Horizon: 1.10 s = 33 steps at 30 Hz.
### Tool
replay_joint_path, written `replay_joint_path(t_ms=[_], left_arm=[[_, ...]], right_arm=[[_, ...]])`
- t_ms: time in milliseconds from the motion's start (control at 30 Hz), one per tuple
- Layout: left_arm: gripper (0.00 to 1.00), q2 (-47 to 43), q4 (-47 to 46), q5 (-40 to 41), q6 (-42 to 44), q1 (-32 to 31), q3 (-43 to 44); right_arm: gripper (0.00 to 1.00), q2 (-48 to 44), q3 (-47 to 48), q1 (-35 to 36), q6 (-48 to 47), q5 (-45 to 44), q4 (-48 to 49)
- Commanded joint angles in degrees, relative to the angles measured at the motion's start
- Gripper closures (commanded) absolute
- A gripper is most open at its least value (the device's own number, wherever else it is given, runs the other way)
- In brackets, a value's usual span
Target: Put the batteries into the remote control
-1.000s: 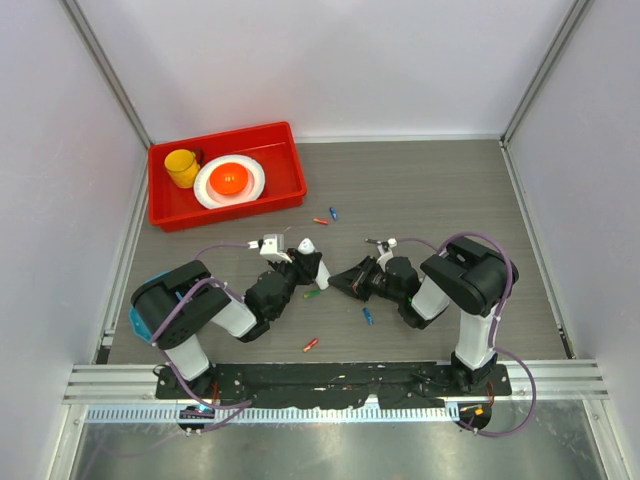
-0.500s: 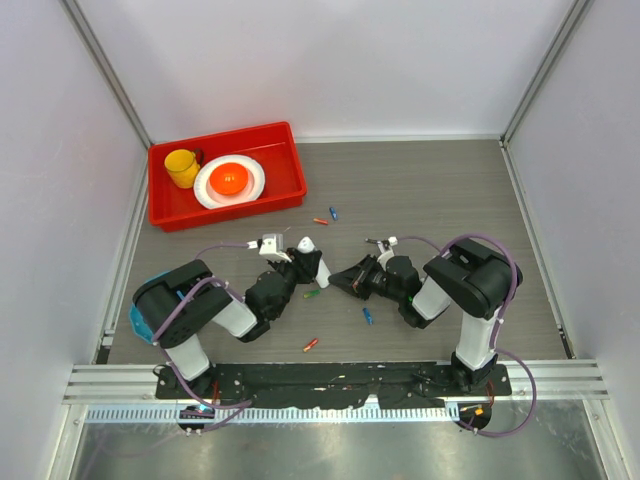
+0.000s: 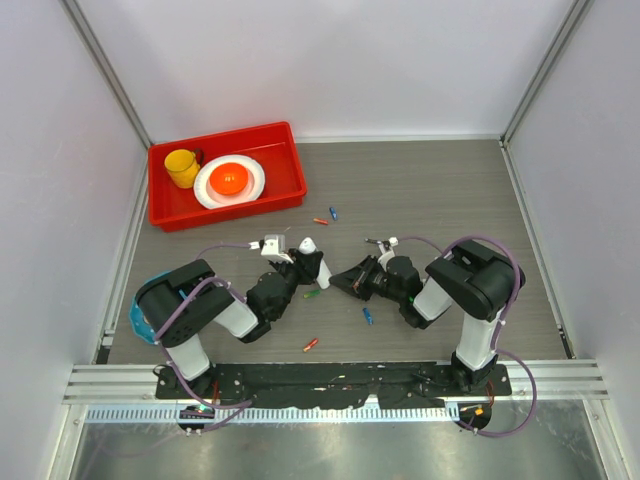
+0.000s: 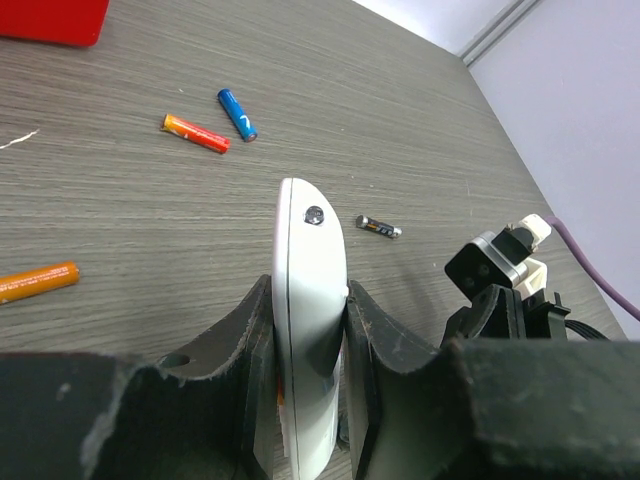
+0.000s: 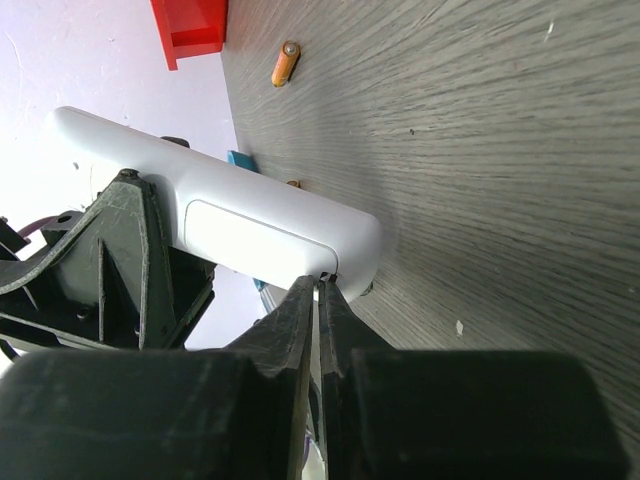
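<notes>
The remote control [image 4: 305,235], a white oblong handset, stands on edge above the table, and my left gripper [image 4: 310,298] is shut on its lower part. In the top view the remote [image 3: 307,248] sits between the two arms. My right gripper [image 5: 320,285] is shut, with its tips pressed against the seam of the back panel of the remote [image 5: 230,215]. Loose batteries lie on the table: an orange-red one [image 4: 195,133], a blue one [image 4: 237,114], a dark one [image 4: 379,228] and an orange one [image 4: 35,282]. Another blue battery [image 3: 368,316] and a red one [image 3: 311,344] lie nearer the arm bases.
A red bin [image 3: 226,176] at the back left holds a yellow cup [image 3: 182,167] and a white plate [image 3: 230,182] with an orange thing on it. White walls and metal posts enclose the table on three sides. A green battery [image 3: 312,294] lies under the grippers.
</notes>
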<state>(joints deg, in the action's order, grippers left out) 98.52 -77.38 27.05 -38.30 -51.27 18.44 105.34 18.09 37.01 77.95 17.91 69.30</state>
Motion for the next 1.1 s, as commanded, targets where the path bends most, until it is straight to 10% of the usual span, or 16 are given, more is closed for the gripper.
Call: replay_joint_path(t_ms=[0,600,800,1067], left_arm=[[1.00,1.1,-11.2,-0.6,1.6,-1.2,0.1],[1.00,0.8,-11.2,0.5,1.7,-1.3,-0.3],[1.00,0.4,-11.2,1.8,2.3,-1.2,-0.6],[1.00,0.2,-11.2,3.4,2.8,-1.3,-0.8]], right_arm=[[0.89,-3.5,0.9,0.3,0.2,-0.2,11.5],[0.87,-4.4,-0.3,0.3,-0.3,0.0,11.4],[0.53,-5.2,-2.7,0.3,-0.3,-0.3,10.8],[0.52,-5.4,-3.9,0.3,-1.0,0.0,9.4]])
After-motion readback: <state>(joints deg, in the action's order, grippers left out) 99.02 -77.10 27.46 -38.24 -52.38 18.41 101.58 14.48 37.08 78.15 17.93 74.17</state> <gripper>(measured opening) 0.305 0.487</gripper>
